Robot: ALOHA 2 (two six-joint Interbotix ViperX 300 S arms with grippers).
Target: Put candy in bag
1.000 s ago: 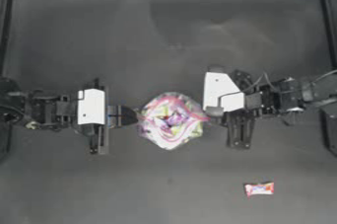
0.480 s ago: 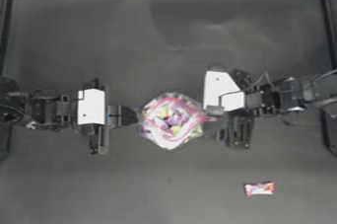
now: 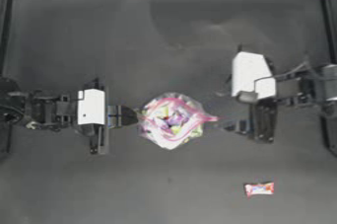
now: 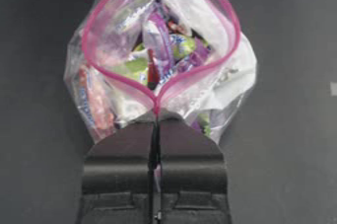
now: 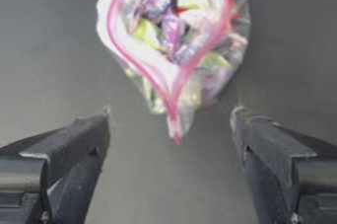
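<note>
Left gripper (image 4: 156, 119) is pinching the bag (image 3: 172, 121) by its pink seal, right gripper (image 5: 170, 134) hangs wide open nearby, candy (image 3: 258, 189) sits well apart.

Clear bag (image 3: 172, 121) with pink seal, multicoloured contents, white candy (image 3: 259, 189) marked orange-red, dark table (image 3: 164, 30)

No text, brand, number or sign can be read anywhere. The wrappers of the sweets inside the clear plastic zip bag with the pink seal strip (image 4: 158, 65) show only blurred patches of colour, and the small white wrapped candy with orange-red marks (image 3: 259, 189) bears markings too small to make out.
</note>
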